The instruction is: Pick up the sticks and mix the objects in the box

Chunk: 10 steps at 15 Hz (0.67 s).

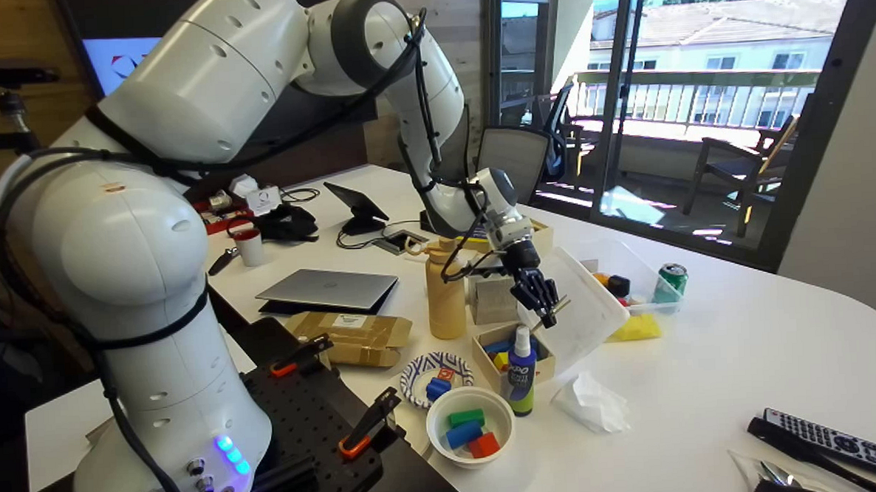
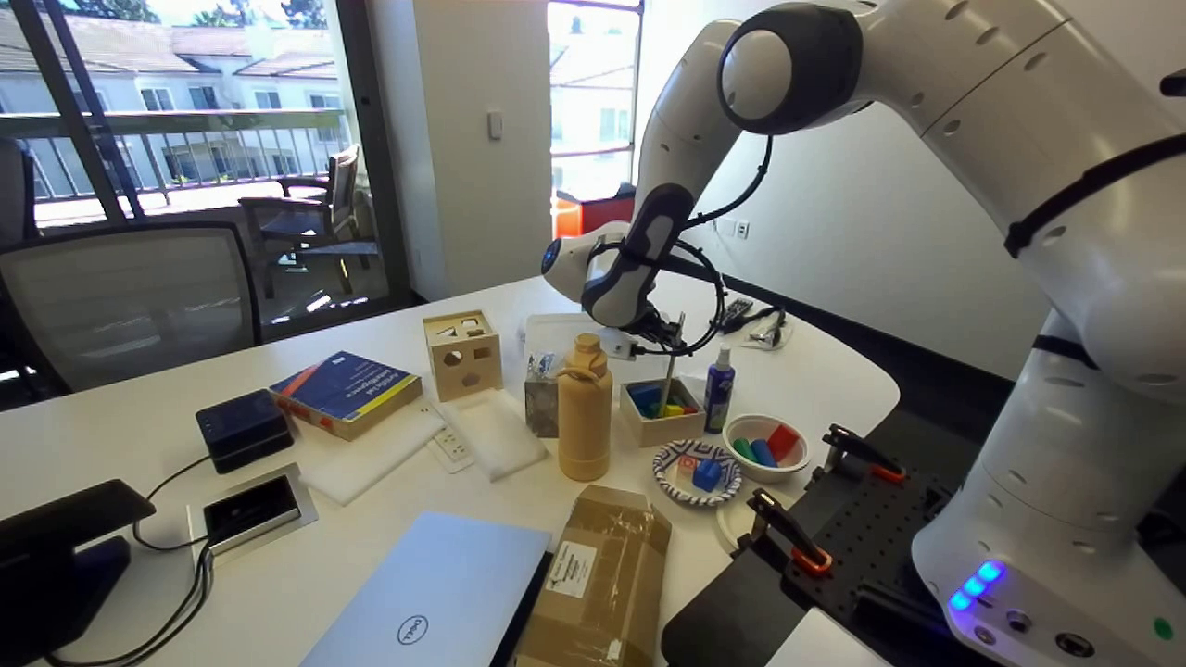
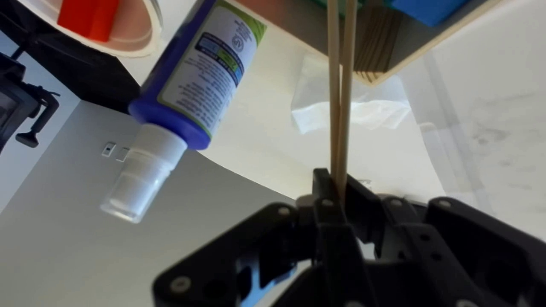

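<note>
Black fingers [image 3: 323,187] are closed on thin pale wooden sticks [image 3: 335,102], pointed into a tan wooden box [image 2: 665,431] of coloured blocks [image 2: 646,400].

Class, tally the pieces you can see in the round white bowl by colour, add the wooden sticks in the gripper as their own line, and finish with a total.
Green piece: 1
Blue piece: 1
Red piece: 1
Wooden sticks: 2
Total: 5
</note>
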{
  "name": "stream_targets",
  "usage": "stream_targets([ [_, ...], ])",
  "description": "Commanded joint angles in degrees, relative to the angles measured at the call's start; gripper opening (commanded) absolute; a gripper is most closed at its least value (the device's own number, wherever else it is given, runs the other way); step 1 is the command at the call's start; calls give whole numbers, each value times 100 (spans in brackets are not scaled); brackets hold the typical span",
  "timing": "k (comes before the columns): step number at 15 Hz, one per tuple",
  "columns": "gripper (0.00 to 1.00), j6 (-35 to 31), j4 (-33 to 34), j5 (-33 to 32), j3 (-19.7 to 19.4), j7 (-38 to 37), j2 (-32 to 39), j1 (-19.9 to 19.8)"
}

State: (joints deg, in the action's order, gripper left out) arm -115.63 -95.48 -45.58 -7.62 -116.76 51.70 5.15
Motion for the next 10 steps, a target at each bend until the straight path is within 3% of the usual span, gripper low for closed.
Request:
stream_targets([
  [1, 2, 429, -77, 65, -170, -50, -76, 169],
  [3, 2, 575, -46, -5, -233, -232, -54, 228],
  [10, 2, 84, 111, 5, -146, -572, 58, 159],
])
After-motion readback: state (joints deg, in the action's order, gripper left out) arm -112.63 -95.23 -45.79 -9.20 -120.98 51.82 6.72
